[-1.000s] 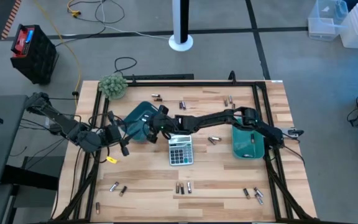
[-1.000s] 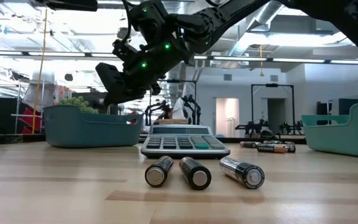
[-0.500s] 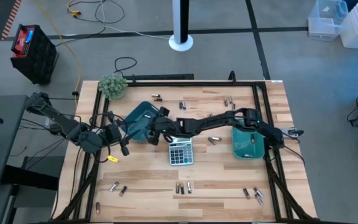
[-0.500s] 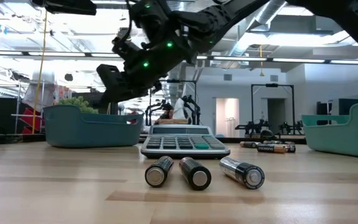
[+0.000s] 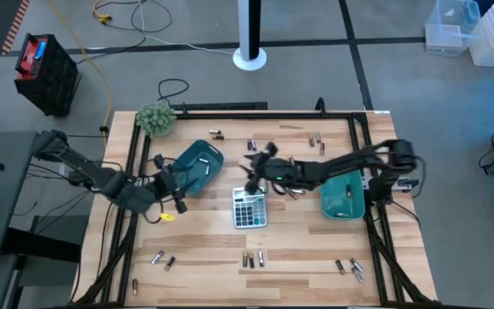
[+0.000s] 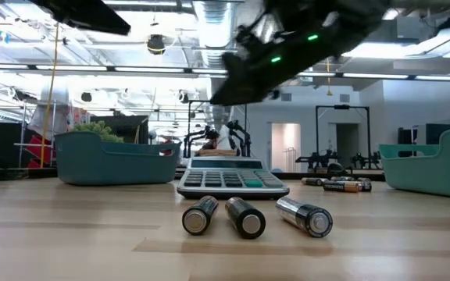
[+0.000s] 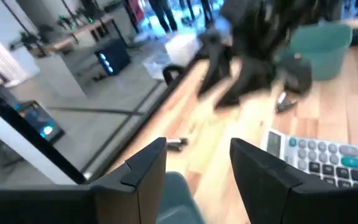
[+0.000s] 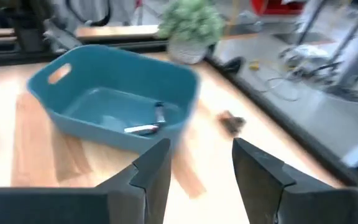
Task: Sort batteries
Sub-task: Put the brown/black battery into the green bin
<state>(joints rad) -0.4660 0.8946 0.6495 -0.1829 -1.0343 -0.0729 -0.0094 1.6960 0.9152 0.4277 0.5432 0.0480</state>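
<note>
Batteries (image 5: pixel 253 258) lie scattered over the table (image 5: pixel 316 257) in small clusters: three near the front edge, a pair at the front left (image 5: pixel 163 258), a few at the front right (image 5: pixel 350 268), more along the far edge (image 5: pixel 251 143), and one pair just right of the calculator (image 5: pixel 249 207); two already lie in the left tray (image 8: pixel 114 102), which the right wrist view shows; the right tray (image 5: pixel 343 196) sits by the right rail.

Right gripper (image 5: pixel 258 165) hangs above the table just beyond the calculator, fingers (image 8: pixel 151 168) apart with nothing between them; left gripper (image 5: pixel 175 180) is moving at the near-left edge of the left tray, fingers (image 7: pixel 143 168) likewise apart and empty.

Nearest loose cells to the right gripper, by my reading, are the far-edge group just beyond it and the pair (image 5: pixel 293 192) to its right, beside the calculator; that pair lies roughly crosswise on the table, so the jaws would want to straddle the short width; the right arm is plainly the nearer one for either.
</note>
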